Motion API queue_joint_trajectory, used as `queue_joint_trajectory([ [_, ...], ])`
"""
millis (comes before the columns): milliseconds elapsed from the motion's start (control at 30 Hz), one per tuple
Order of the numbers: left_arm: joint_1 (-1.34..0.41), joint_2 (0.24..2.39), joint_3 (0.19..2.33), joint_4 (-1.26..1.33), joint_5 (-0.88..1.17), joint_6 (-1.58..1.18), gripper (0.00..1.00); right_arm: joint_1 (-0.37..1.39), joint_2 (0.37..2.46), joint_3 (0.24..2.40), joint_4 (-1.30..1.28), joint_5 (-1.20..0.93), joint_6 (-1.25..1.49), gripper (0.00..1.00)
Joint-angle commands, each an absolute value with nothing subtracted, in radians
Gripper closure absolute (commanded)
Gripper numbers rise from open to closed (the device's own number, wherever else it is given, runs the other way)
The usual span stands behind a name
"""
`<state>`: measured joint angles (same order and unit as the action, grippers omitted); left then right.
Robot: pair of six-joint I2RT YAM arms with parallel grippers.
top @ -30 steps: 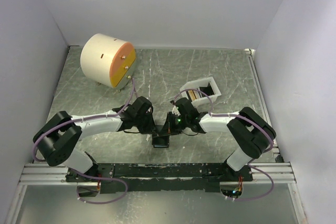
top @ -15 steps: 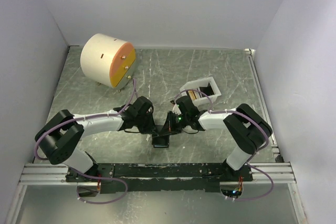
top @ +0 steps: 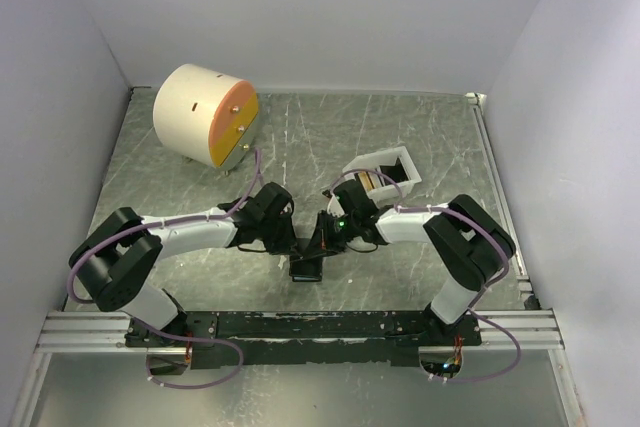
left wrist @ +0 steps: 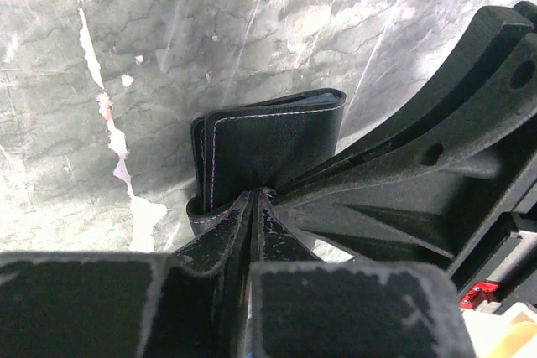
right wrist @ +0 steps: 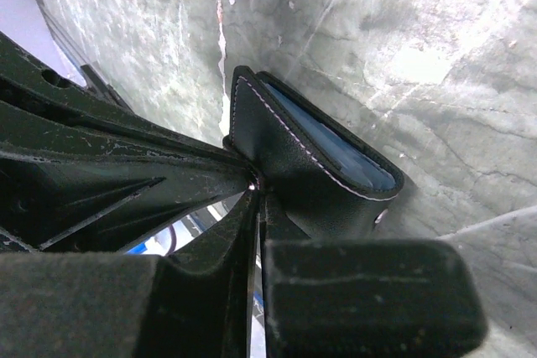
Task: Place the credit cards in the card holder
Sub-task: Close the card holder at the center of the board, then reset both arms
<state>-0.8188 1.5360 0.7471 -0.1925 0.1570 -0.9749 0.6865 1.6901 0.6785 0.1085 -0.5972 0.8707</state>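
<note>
Where the two arms meet, just left of the white tray (top: 410, 179) and nearer the arm bases, the card holder (left wrist: 268, 144) is gripped from both sides. The tips of the left gripper (left wrist: 256, 200) and the right gripper (right wrist: 256, 189) meet at the same spot on it. A blue credit card (right wrist: 336, 147) is seen inside the fold; other credit cards (top: 372, 181) are seen in the tray.

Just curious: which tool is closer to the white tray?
Right. The right tool sits just near-left of the white tray; the left tool faces it from farther left.
</note>
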Motion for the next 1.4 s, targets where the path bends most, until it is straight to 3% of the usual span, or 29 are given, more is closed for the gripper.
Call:
queue_joint_trajectory([
  [0, -0.832, 1.527, 0.764, -0.248, 0.151, -0.963, 0.88, 0.692, 1.669, 0.679, -0.018, -0.408, 0.786, 0.92],
  [167, -0.833, 1.398, 0.769, -0.269, 0.127, -0.970, 0.84, 0.692, 1.535, 0.755, -0.132, -0.375, 0.739, 0.79],
  [400, -0.832, 1.179, 0.844, -0.422, -0.011, -0.936, 0.63, 0.692, 1.299, 0.792, -0.245, -0.264, 0.691, 0.60],
  [433, -0.832, 1.153, 0.858, -0.445, -0.025, -0.930, 0.59, 0.692, 1.267, 0.796, -0.268, -0.238, 0.686, 0.58],
  [533, -0.833, 1.085, 0.901, -0.506, -0.056, -0.902, 0.34, 0.692, 1.172, 0.801, -0.299, -0.163, 0.665, 0.51],
  [633, -0.833, 1.035, 0.955, -0.590, -0.081, -0.878, 0.18, 0.693, 1.094, 0.806, -0.314, -0.118, 0.627, 0.40],
  [800, -0.832, 0.961, 1.042, -0.688, -0.125, -0.826, 0.09, 0.693, 0.975, 0.805, -0.348, -0.001, 0.594, 0.26],
  [833, -0.832, 0.942, 1.054, -0.705, -0.139, -0.821, 0.02, 0.693, 0.955, 0.808, -0.360, 0.025, 0.600, 0.24],
  [900, -0.832, 0.902, 1.074, -0.734, -0.167, -0.810, 0.00, 0.693, 0.910, 0.828, -0.407, 0.083, 0.618, 0.19],
  [933, -0.832, 0.884, 1.082, -0.745, -0.176, -0.806, 0.00, 0.692, 0.894, 0.835, -0.422, 0.104, 0.622, 0.14],
  [967, -0.833, 0.865, 1.089, -0.756, -0.183, -0.803, 0.00, 0.693, 0.877, 0.841, -0.431, 0.121, 0.621, 0.02],
  [1000, -0.832, 0.848, 1.098, -0.761, -0.180, -0.799, 0.00, 0.692, 0.862, 0.850, -0.444, 0.142, 0.624, 0.00],
  [1367, -0.832, 0.599, 1.021, -0.730, -0.213, -0.828, 0.00, 0.691, 0.707, 0.844, -0.466, 0.238, 0.663, 0.00],
])
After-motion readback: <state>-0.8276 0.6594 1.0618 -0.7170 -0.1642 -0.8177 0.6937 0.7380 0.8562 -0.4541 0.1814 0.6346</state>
